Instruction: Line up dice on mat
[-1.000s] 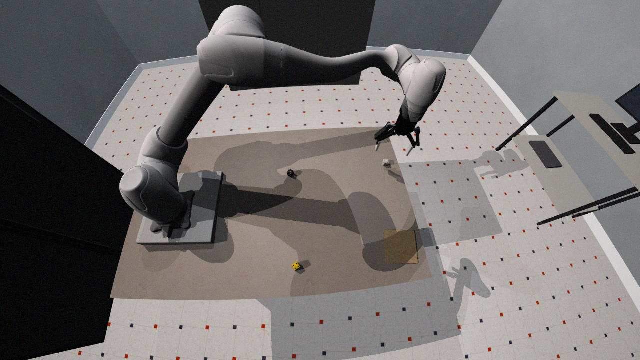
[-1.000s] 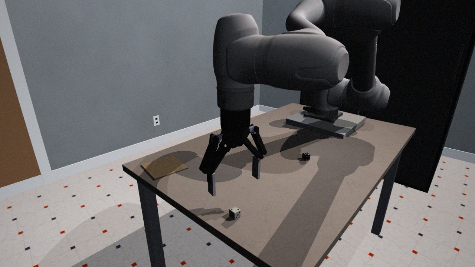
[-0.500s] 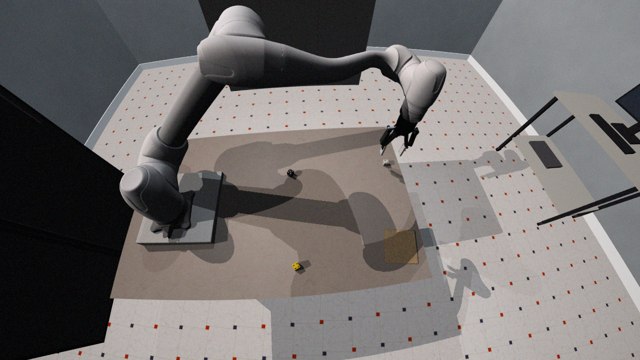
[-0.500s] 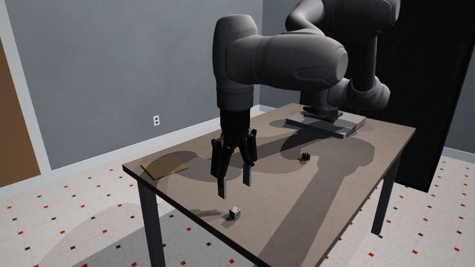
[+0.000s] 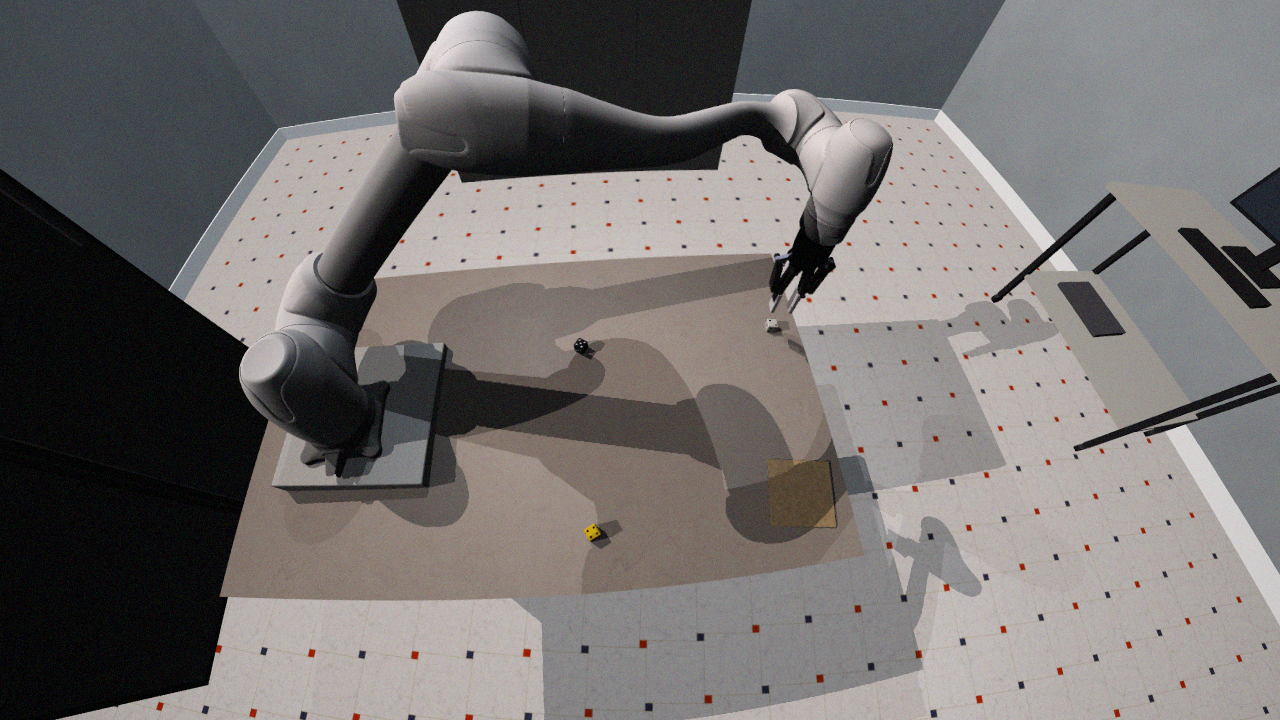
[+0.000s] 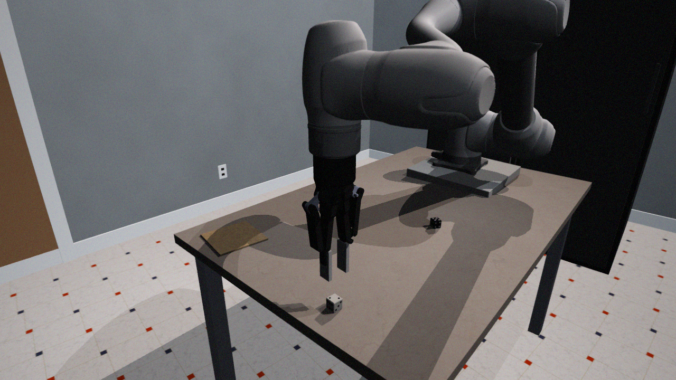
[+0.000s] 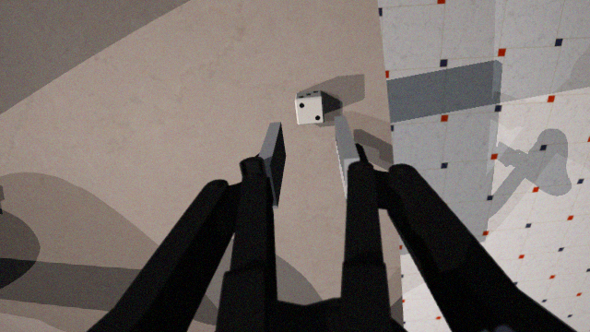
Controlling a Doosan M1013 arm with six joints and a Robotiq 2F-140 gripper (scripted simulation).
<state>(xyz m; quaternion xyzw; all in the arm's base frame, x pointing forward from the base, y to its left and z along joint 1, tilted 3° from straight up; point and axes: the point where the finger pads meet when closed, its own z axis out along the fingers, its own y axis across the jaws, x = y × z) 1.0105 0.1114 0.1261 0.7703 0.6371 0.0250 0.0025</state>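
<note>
The white die (image 5: 771, 325) (image 6: 334, 303) (image 7: 309, 110) sits flat on the brown table (image 5: 653, 564) (image 6: 524, 198) (image 7: 184, 106), upper right in the top view. Above it, the gripper (image 5: 784, 306) (image 6: 335, 274) (image 7: 309, 136) has its fingers partly spread, gripping nothing. Speckled floor tiles (image 5: 402, 680) (image 6: 141, 321) (image 7: 530, 138) and grey walls (image 5: 1074, 152) (image 6: 189, 94) surround the table.

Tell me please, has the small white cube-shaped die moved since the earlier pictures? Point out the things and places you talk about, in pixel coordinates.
No. The small white cube-shaped die (image 5: 771, 325) (image 6: 334, 303) (image 7: 309, 110) stays in the same spot beside the table's far edge, opposite the robot's base (image 5: 295, 474) (image 6: 513, 176).
</note>
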